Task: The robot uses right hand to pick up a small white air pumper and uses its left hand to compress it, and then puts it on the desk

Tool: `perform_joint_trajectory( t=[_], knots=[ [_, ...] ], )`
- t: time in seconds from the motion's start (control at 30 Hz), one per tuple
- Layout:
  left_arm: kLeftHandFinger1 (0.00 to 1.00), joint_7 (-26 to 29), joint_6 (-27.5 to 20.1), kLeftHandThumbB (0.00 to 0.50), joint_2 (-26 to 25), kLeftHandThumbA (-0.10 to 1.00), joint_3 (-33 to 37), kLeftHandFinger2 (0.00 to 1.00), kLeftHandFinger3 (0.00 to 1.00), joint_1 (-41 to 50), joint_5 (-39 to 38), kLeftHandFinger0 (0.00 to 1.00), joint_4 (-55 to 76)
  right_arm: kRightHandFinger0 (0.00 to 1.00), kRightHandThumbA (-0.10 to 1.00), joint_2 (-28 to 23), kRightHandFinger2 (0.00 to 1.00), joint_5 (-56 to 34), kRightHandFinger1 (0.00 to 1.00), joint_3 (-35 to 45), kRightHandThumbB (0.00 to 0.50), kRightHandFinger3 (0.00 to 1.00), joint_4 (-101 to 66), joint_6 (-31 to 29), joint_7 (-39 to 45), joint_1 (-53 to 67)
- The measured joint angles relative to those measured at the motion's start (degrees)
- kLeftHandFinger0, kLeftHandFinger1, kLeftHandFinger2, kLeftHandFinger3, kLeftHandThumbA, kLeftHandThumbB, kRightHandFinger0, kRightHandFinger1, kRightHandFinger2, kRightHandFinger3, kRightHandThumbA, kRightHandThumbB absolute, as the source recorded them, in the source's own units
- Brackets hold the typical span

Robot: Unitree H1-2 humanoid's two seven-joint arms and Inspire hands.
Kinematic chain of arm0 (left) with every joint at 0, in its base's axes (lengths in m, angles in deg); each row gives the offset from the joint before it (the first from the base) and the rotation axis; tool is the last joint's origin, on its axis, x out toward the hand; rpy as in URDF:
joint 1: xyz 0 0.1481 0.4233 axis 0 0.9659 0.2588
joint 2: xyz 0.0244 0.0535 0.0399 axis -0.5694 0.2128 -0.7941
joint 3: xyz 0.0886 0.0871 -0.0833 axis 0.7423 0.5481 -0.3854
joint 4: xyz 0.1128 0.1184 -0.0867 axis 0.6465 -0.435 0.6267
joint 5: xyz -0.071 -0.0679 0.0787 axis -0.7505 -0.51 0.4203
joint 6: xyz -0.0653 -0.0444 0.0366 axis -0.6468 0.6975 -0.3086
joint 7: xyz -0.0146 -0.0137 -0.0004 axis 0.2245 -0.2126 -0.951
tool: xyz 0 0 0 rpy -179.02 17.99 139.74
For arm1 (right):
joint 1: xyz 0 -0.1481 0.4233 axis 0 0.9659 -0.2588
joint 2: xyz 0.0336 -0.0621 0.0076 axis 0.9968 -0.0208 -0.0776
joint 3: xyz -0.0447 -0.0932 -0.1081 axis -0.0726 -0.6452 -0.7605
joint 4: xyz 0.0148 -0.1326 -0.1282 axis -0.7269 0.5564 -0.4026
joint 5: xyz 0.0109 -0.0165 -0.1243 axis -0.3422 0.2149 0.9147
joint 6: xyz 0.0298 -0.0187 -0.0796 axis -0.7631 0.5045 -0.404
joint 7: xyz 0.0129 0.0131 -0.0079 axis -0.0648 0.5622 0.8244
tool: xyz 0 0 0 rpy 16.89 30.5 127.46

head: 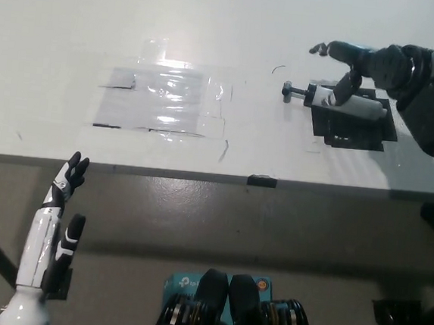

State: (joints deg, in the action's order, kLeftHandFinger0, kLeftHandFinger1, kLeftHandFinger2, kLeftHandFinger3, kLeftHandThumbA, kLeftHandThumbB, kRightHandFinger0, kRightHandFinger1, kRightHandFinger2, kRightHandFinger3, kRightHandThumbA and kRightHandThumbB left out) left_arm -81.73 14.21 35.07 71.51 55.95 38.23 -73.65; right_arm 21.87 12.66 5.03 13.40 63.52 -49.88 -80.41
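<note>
Air pumper (342,102) is lying on its side on a black pad (354,127) near the right edge of the white desk (76,28). Its white body is pointing right and its dark rod with a round black knob is sticking out to the left, past the pad's edge. The black right hand (360,65) is hovering just behind the pumper with its fingers spread wide. It is holding nothing, though one finger is reaching down close to the white body and I cannot tell if it is touching.

The white left hand (59,211) is waiting high at the left, off the desk and out beyond its front edge, fingers apart and holding nothing.

A clear plastic sheet (161,101) is lying flat near the middle of the desk, well apart from the pumper. Bare white desk is showing between the sheet and the pad, and all along the back edge too.
</note>
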Motion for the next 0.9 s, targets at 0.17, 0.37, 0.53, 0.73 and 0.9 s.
perform_joint_trajectory(
  t=[0.17, 0.37, 0.53, 0.73, 0.9],
  knots=[
    [1.00, 0.00, 0.02, 0.316, 0.02, 1.00, -0.02, 1.00, 1.00, -0.16, -0.14, 1.00, -0.23, 1.00, 1.00, -3.69, 1.00, -0.61, 1.00, 6.95, 0.391, 1.00, -12.09, -0.29, 0.34, 0.44],
    [1.00, -0.06, 0.07, 0.280, 0.02, 1.00, -0.01, 1.00, 1.00, -1.55, -0.41, 1.00, -1.83, 1.00, 1.00, -4.95, 1.00, -2.39, 1.00, 15.34, 0.357, 1.00, -26.19, 0.63, 0.21, 4.88],
    [1.00, -0.15, 0.11, 0.306, -0.03, 1.00, -0.03, 1.00, 1.00, -3.42, -0.70, 1.00, -3.35, 1.00, 1.00, -4.41, 1.00, -3.52, 1.00, 19.63, 0.297, 1.00, -36.57, 1.70, 0.15, 12.46],
    [1.00, -0.16, 0.14, 0.278, -0.20, 1.00, -0.09, 1.00, 1.00, -5.80, -1.05, 1.00, -5.88, 1.00, 1.00, -2.72, 1.00, -4.31, 1.00, 22.81, 0.292, 1.00, -48.95, 2.63, -0.22, 26.20],
    [1.00, -0.16, 0.14, 0.240, -0.63, 1.00, -0.26, 1.00, 1.00, -7.21, -1.75, 1.00, -7.85, 1.00, 1.00, -0.01, 1.00, -4.54, 1.00, 25.47, 0.305, 1.00, -59.16, 2.60, -1.17, 38.39]
  ],
)
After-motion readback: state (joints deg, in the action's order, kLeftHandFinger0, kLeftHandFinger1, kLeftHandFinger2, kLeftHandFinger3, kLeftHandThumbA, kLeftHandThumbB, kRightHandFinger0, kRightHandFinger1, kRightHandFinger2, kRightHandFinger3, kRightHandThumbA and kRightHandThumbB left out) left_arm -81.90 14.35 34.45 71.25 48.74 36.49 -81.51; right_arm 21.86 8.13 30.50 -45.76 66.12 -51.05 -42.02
